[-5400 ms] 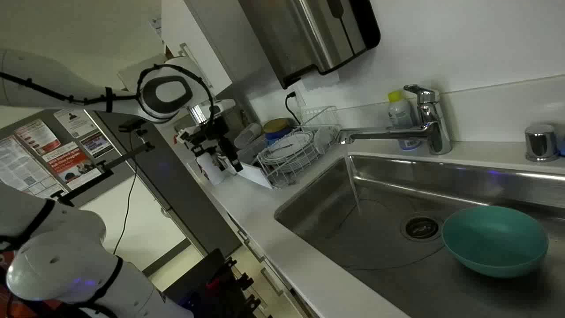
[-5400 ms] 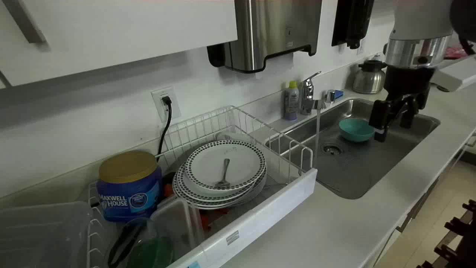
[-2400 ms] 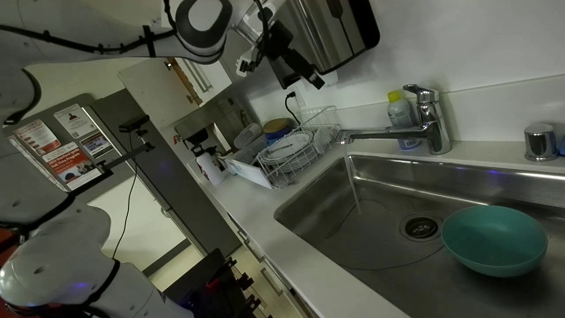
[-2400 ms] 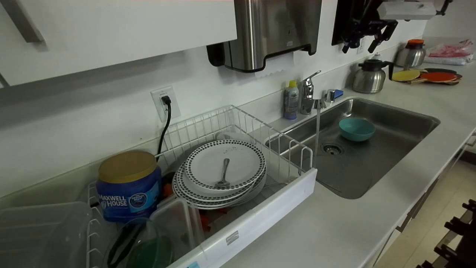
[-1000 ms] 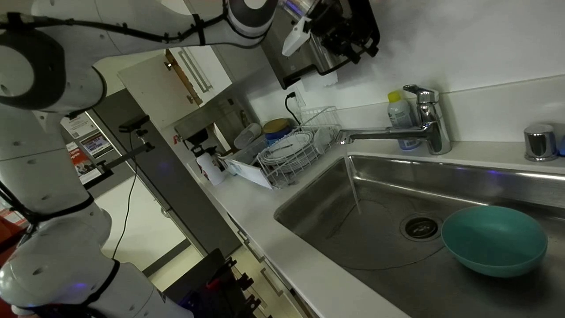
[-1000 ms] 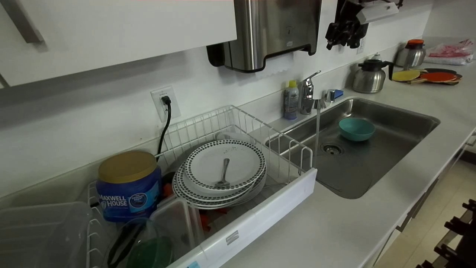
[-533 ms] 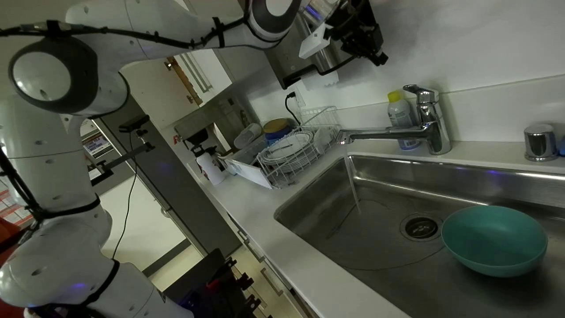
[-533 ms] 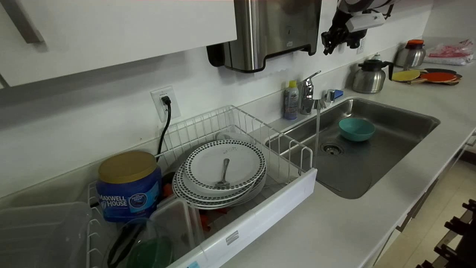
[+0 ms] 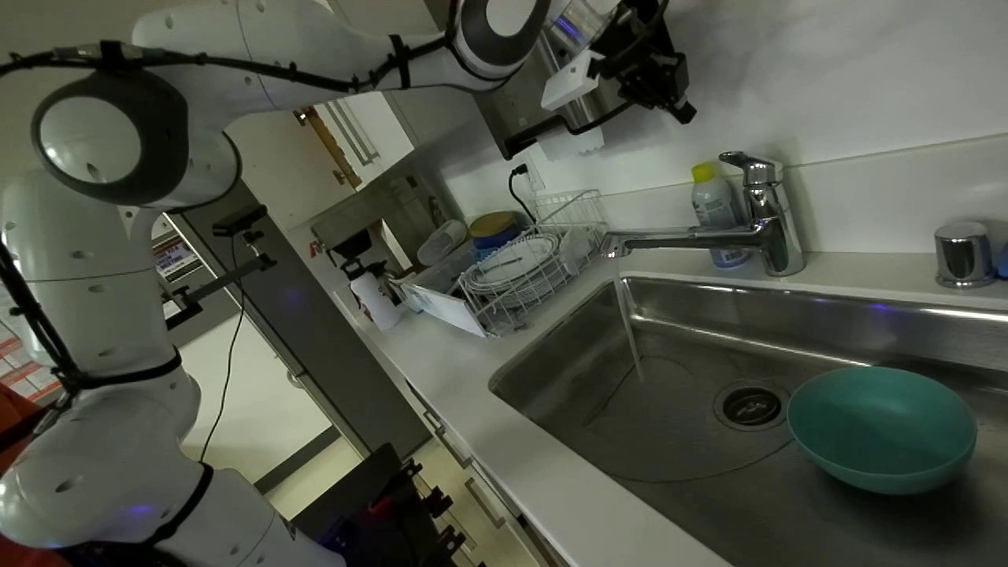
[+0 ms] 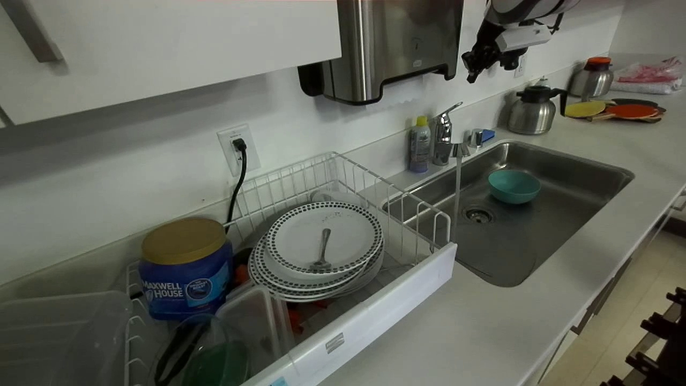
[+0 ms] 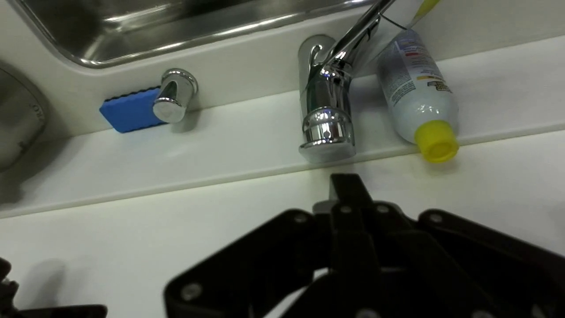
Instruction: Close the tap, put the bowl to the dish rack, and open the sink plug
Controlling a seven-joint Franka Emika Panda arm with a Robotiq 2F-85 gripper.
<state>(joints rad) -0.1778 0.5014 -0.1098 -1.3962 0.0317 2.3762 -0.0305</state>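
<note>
The chrome tap (image 9: 776,228) stands behind the sink with its lever tilted up, and a thin stream of water (image 9: 628,323) falls from its spout. My gripper (image 9: 683,114) hangs in the air near the wall, above the tap and apart from it. In the wrist view the tips of my gripper (image 11: 352,183) are together with nothing between them, with the tap seen beyond them. A teal bowl (image 9: 882,429) sits upright in the sink beside the dark round sink plug (image 9: 752,405). The wire dish rack (image 10: 386,309) stands on the counter, holding stacked plates.
A yellow-capped can (image 11: 419,84) stands close beside the tap. Across from it are a small chrome fitting (image 11: 175,95) and a blue sponge (image 11: 132,110). A steel towel dispenser (image 10: 402,48) hangs on the wall near my arm. A steel jug (image 10: 530,115) stands past the sink.
My gripper has come across to the wall above the tap, its fingers have come together, and it has risen slightly. The bowl, tap and rack have not moved; water keeps running.
</note>
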